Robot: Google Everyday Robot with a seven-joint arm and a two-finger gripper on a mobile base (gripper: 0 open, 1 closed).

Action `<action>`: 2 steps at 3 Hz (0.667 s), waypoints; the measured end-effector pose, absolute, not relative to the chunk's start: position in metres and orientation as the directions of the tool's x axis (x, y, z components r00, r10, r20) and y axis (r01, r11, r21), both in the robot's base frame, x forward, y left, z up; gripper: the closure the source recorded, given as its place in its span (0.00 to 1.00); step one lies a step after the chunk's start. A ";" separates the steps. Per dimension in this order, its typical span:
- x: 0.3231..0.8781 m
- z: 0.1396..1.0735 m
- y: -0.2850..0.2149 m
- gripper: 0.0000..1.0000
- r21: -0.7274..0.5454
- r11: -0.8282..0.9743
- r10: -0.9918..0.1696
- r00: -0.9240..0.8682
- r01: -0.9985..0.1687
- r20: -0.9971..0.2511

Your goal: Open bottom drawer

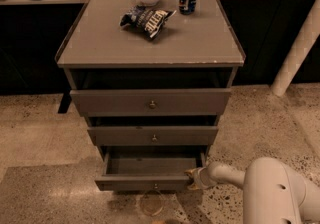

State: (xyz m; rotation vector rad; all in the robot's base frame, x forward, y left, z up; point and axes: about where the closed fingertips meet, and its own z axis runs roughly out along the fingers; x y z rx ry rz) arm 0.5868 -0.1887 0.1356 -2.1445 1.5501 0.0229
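- The bottom drawer (142, 183) sits low in the frame, a little left of centre. It is the lowest of three grey fronts under the tabletop (200, 38).
- It already stands partly out, and its dark inside shows between its front and the middle drawer (125, 136) above.
- The gripper (196, 178) is at the lower right, at the right end of the bottom drawer's front and apparently touching its corner. It is shut, but I cannot tell whether it is just pressed together or pinching the edge.
- The drawer therefore lies to the left of the gripper in the frame. The arm (225, 172) reaches in from the lower right corner.
- The front's long axis runs left to right across the frame. Its travel is square to that, toward the lower edge.
- The knob (156, 186) is at the middle of the front, well left of the gripper and untouched.
- My judgement is that any further pull would act at the right end, off centre, so the drawer may skew on its runners unless it is drawn straight toward the lower edge.
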 end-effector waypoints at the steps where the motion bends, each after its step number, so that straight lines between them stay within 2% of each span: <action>1: 0.587 0.138 -0.188 1.00 -0.376 -0.235 -0.888 0.355 -0.897 -0.292; 2: 0.577 0.137 -0.188 1.00 -0.368 -0.232 -0.889 0.350 -0.900 -0.295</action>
